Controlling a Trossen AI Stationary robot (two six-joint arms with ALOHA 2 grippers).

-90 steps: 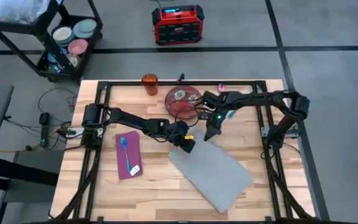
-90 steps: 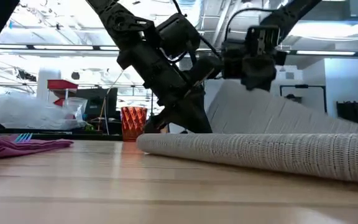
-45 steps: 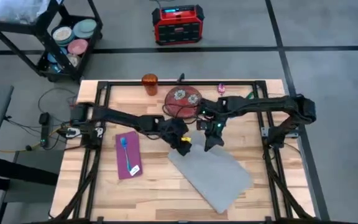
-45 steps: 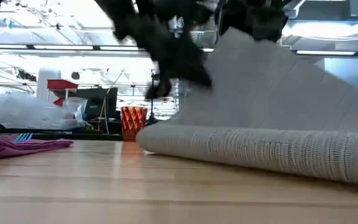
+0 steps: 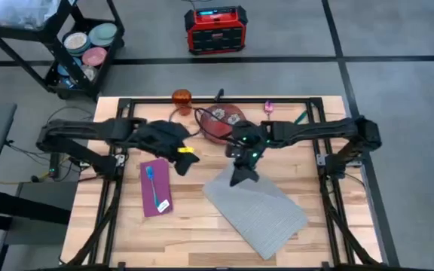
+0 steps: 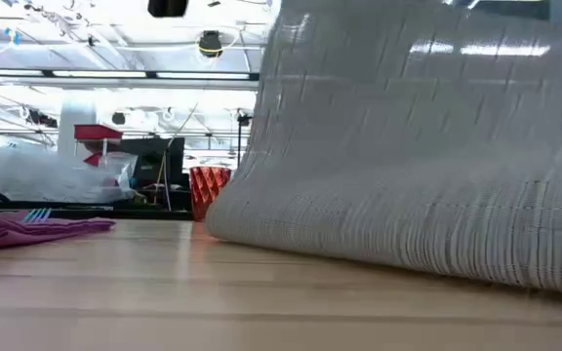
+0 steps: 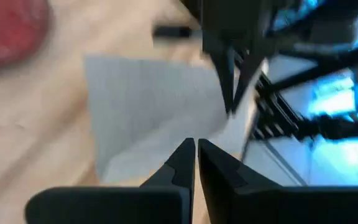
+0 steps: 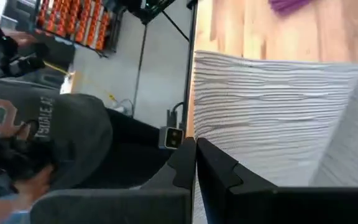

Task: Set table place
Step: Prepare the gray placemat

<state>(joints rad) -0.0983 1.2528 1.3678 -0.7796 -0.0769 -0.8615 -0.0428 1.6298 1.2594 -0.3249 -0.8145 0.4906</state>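
High view: grey rectangular woven placemat [image 5: 258,213] lies askew on the light wood plank table [image 5: 194,233], its far corner lifted and pinched in the right gripper [image 5: 239,175]. Left gripper [image 5: 181,159] hangs just beside the purple cloth napkin [image 5: 155,188], well apart from the mat; blue utensil [image 5: 152,183] rests on the napkin. Red round patterned plate [image 5: 221,123] and orange cup [image 5: 181,98] sit toward the far edge.

Low view: the mat [image 6: 418,146] rises in a smooth curve off the tabletop [image 6: 164,302], near edge touching the wood. It bends without creasing, so judged light, flexible, springy; likely to flop or slide if dragged by one corner.

Left wrist view: fingers [image 7: 185,165] closed together, nothing between them; mat [image 7: 148,106] ahead on the wood.

Right wrist view: fingers [image 8: 185,165] nearly together, clamped on the mat's edge [image 8: 260,99]. A person in a grey hooded top [image 8: 67,143] is beyond the table.

Judgement: a corner or edge pinch suits it; a second hold on the opposite corner would keep it flat.
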